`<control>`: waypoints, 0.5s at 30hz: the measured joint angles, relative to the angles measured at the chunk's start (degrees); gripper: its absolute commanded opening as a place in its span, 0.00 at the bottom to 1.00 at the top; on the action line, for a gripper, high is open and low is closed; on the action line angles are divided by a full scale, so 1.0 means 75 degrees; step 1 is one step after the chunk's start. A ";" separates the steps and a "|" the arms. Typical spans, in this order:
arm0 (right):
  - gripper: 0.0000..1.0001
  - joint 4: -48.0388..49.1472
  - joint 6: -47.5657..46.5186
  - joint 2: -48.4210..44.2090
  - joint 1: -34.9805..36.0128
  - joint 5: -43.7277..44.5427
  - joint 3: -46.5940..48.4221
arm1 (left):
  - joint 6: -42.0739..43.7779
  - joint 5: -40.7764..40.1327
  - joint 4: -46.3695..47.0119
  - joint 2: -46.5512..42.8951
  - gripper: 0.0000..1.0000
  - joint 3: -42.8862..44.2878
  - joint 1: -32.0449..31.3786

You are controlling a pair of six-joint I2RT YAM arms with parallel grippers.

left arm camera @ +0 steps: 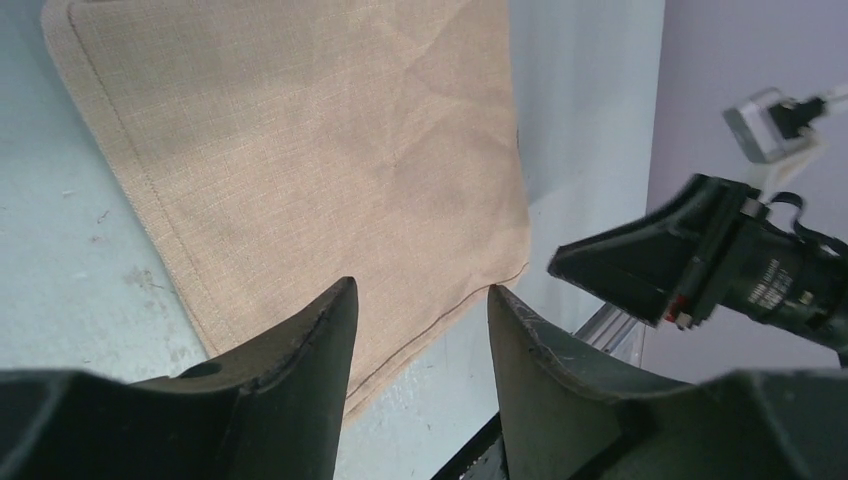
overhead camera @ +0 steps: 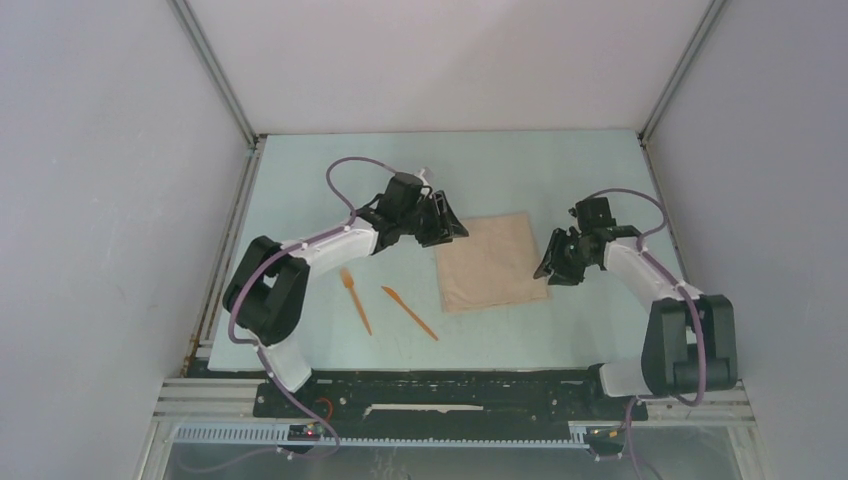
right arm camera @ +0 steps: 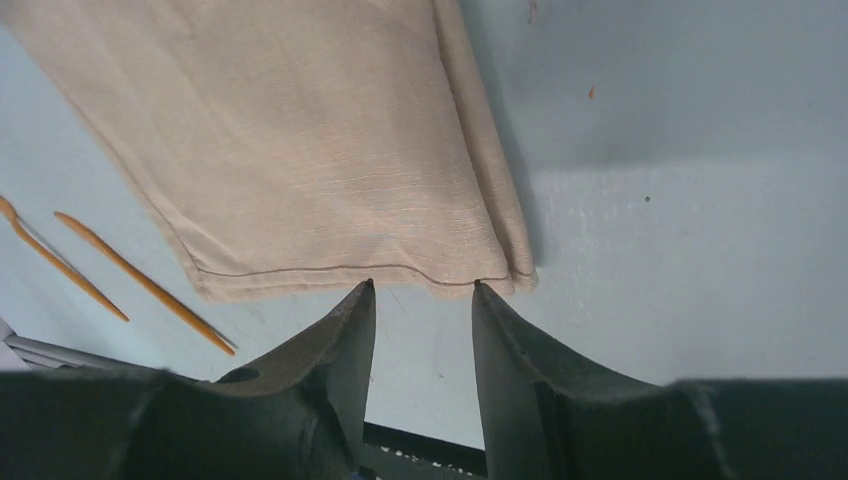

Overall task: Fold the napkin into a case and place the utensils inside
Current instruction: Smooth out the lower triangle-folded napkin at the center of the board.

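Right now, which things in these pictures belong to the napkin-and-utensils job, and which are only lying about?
For the job:
- napkin, lying on the table
- orange fork
- orange knife
- left gripper and right gripper, both open near the napkin

Not for the job (fixtures only):
- table
- purple cables

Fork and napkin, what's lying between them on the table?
The orange knife, apart from both the fork and the napkin, plain in the top view.
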 measured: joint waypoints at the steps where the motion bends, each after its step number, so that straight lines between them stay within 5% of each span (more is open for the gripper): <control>1: 0.48 -0.0122 -0.0055 -0.0192 -0.0006 0.0006 -0.0026 | 0.0000 0.0017 0.0006 0.0026 0.53 0.0006 0.0023; 5: 0.41 0.0105 -0.0233 -0.0373 -0.0038 -0.0597 0.0032 | 0.0015 0.0087 0.0050 0.0504 0.51 0.0332 0.0175; 10: 0.39 0.0723 -0.0242 0.0845 -0.0093 -0.1492 0.0079 | 0.0067 0.0117 0.0044 0.1343 0.50 0.0941 0.0396; 15: 0.40 0.0740 -0.0029 0.1545 -0.0411 -0.0860 -0.0035 | 0.0216 0.0122 -0.0032 0.1772 0.56 0.1195 0.0501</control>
